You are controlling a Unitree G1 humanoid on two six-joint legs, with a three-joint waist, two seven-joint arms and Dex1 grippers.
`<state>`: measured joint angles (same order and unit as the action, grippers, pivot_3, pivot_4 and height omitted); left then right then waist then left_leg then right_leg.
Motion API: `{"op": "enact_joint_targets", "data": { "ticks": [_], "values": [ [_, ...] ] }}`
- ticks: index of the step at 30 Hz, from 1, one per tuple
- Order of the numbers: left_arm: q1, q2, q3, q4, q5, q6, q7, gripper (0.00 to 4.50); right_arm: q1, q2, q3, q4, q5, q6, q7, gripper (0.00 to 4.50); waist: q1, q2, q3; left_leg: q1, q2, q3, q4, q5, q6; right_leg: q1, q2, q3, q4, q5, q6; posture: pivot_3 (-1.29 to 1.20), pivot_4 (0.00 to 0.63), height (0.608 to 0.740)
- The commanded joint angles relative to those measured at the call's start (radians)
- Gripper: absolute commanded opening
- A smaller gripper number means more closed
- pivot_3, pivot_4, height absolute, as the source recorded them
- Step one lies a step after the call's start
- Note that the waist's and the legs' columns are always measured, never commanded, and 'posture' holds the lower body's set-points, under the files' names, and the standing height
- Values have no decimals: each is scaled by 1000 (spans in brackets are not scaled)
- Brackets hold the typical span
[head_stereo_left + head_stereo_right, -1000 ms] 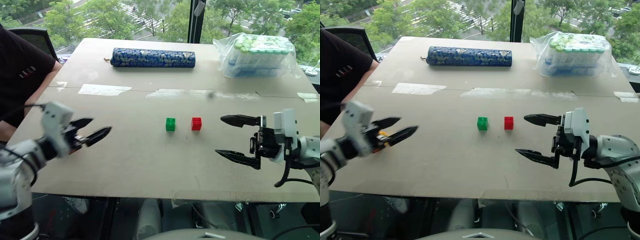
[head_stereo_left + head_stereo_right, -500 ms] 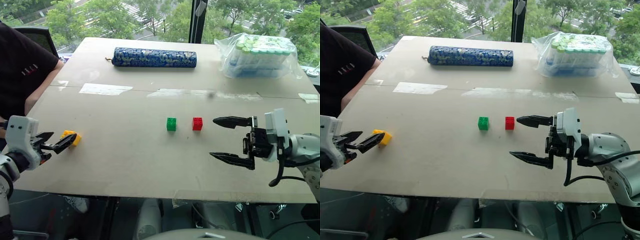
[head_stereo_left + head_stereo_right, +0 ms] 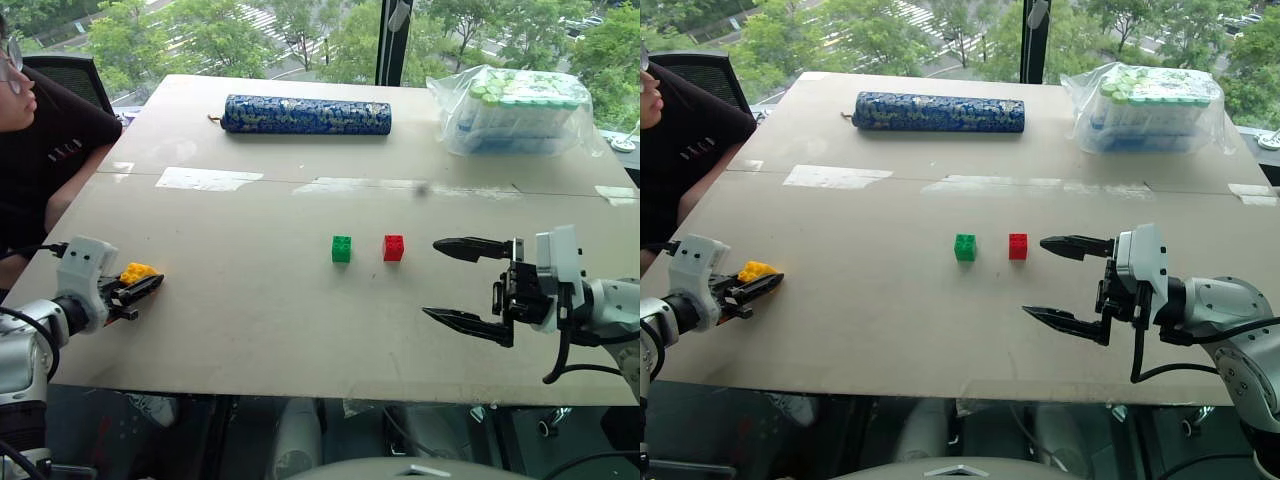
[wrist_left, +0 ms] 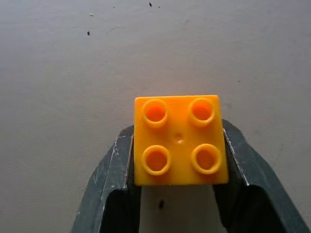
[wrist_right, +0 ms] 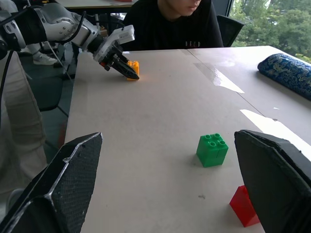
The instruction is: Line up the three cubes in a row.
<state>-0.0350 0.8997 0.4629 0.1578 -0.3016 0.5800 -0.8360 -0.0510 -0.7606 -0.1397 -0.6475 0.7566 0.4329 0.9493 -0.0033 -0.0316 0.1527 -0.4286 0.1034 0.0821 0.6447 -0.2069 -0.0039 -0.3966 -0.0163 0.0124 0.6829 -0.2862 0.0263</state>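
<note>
Head stereo pair looking down over table (image 3: 300,330), wrist views close, sharing yellow cube (image 4: 179,141)

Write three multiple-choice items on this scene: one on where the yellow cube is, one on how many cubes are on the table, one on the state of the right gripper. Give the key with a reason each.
1. Where is the yellow cube?
A. beside the red cube
B. between the left gripper's fingers
C. on the blue roll

2. How many cubes are on the table?
A. two
B. three
C. five

3. How is the right gripper?
A. open, holding nothing
B. shut on the green cube
C. shut on the red cube

Key: 1 B, the left gripper clamps it at the table's left edge. 2 B, yellow plus green cube and red cube. 3 A, its fingers stand wide apart right of the red cube.
</note>
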Motion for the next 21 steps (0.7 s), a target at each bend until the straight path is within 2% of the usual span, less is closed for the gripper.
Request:
{"op": "enact_joint_targets", "data": {
  "ticks": [1, 4, 9, 11, 15, 18, 21],
  "values": [
    [-26, 31, 2, -10, -26, -85, -74, 1324, 14, -13, -47, -43, 21, -6, -8, 4500, 0, 0, 0, 0, 0, 0, 0, 0, 0, 0, 0, 0, 0, 0, 0, 0, 150, 740],
    [-96, 35, -49, -81, -114, -98, -222, 1324, 38, -13, -61, -45, 15, -10, -10, 4500, 10, 0, 0, -1, 0, 0, 0, 0, 0, 0, 0, -1, -1, 0, 0, 0, 150, 740],
    [-283, 49, -294, -42, -56, -219, -452, 1324, 89, -14, -91, -36, 0, -19, -13, 4500, 23, -1, -1, -1, -2, -1, 1, 0, 0, 1, 0, -1, -1, 0, 0, 0, 150, 740],
    [-399, 26, -409, 51, 11, -312, -532, 1324, 117, -17, -111, -32, -8, -28, -11, 4500, 22, -1, -1, -2, -2, -1, 1, 0, 0, 1, 0, -1, -1, 0, 0, 0, 150, 740],
    [-616, -47, -556, 305, 131, -523, -617, 1324, 162, -19, -159, -36, -19, -38, -15, 4500, 16, -1, -1, -2, -3, -1, 2, 0, 0, 0, 1, 0, -1, 0, 0, 0, 150, 740],
    [-782, -137, -630, 537, 194, -659, -677, 1324, 196, -9, -186, -55, -23, -43, -36, 4500, 18, -1, -1, -2, -3, -2, 3, 0, 0, 0, 3, 1, -1, 0, 1, 0, 150, 740],
    [-876, -191, -666, 707, 242, -774, -718, 1324, 233, 5, -200, -93, -20, -42, -66, 4500, 16, -1, -1, -4, -3, -3, 4, 0, 0, 0, 3, 0, -1, 0, 1, 0, 150, 740]
  ]
}}
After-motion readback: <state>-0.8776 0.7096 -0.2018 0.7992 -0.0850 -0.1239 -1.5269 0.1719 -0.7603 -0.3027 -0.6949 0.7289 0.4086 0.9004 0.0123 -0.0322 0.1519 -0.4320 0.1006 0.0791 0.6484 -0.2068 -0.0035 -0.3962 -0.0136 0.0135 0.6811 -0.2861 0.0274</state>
